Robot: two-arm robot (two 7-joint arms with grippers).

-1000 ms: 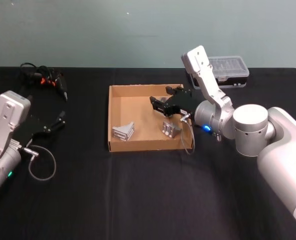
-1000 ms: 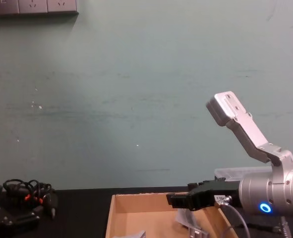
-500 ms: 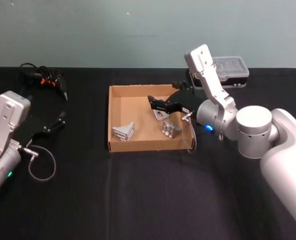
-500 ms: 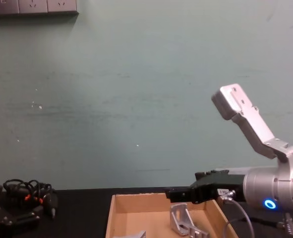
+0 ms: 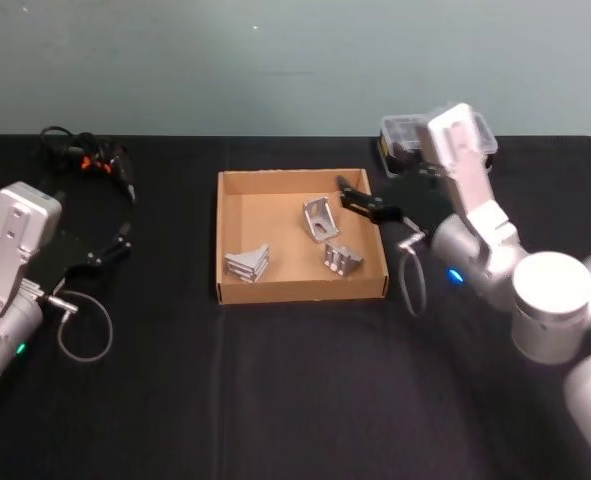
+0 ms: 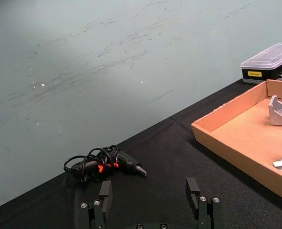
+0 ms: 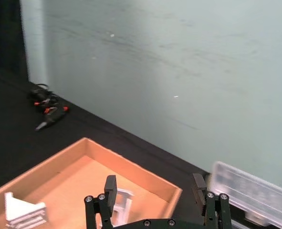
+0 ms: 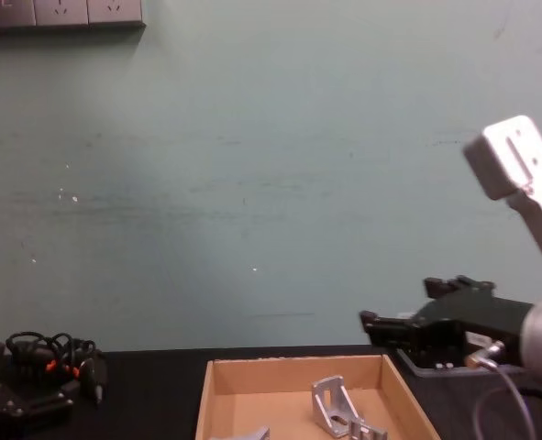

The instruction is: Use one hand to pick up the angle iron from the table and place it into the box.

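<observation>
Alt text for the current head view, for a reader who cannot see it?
Three angle irons lie in the box on the table. The right gripper, open and empty, hovers over the box's right edge; the left gripper sits parked at left.

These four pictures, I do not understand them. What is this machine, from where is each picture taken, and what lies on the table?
It is a robot with two metal arms, each ending in a black gripper. One picture looks down from its head, one looks forward from its chest, and two come from cameras on the wrists. On the black table stands a shallow cardboard box with three small metal brackets inside; the newest-looking one is the angle iron near the back. The right gripper hangs open and empty over the box's right edge. The left gripper is open too, parked at the left side. Behind lie a bundle of cables and a clear-lidded plastic case.
</observation>
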